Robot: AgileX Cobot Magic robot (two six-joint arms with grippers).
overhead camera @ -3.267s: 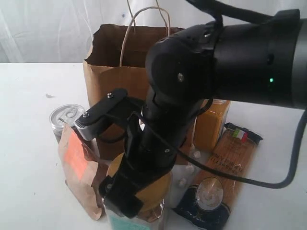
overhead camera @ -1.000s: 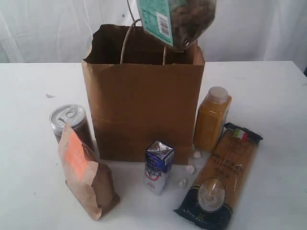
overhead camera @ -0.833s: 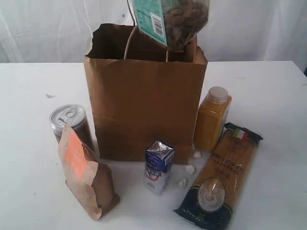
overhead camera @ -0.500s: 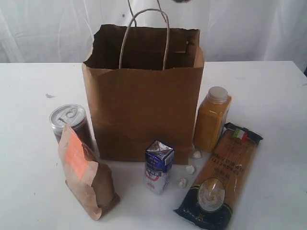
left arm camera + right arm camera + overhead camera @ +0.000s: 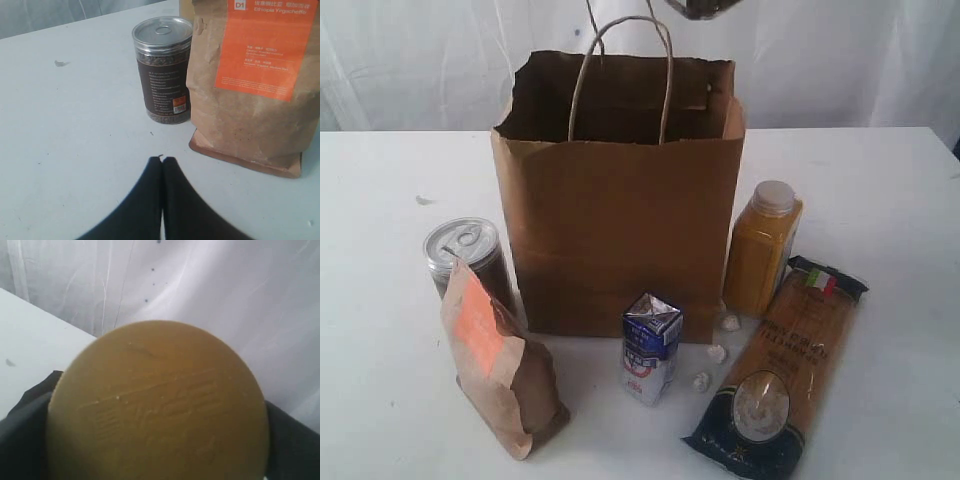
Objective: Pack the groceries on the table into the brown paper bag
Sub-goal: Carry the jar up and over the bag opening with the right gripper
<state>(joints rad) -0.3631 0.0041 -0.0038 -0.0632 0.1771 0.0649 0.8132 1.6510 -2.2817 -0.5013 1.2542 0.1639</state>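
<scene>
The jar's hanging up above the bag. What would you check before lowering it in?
1. Grip: the right jaws flank the lid of the yellow-lidded clear jar: ok.
2. Brown paper bag upright, mouth open: ok.
3. Jar centred over the mouth: only its base shows in the exterior view: cannot tell.
4. Twisted handle clear of the path: it stands up close under the jar: cannot tell.
5. Left jaws out of the way: shut, held above the table, out of the exterior view: ok.

right tool (image 5: 160, 435) | clasps yellow-lidded jar (image 5: 157, 390) on both sides | lid fills view | white curtain (image 5: 225, 290) behind
</scene>
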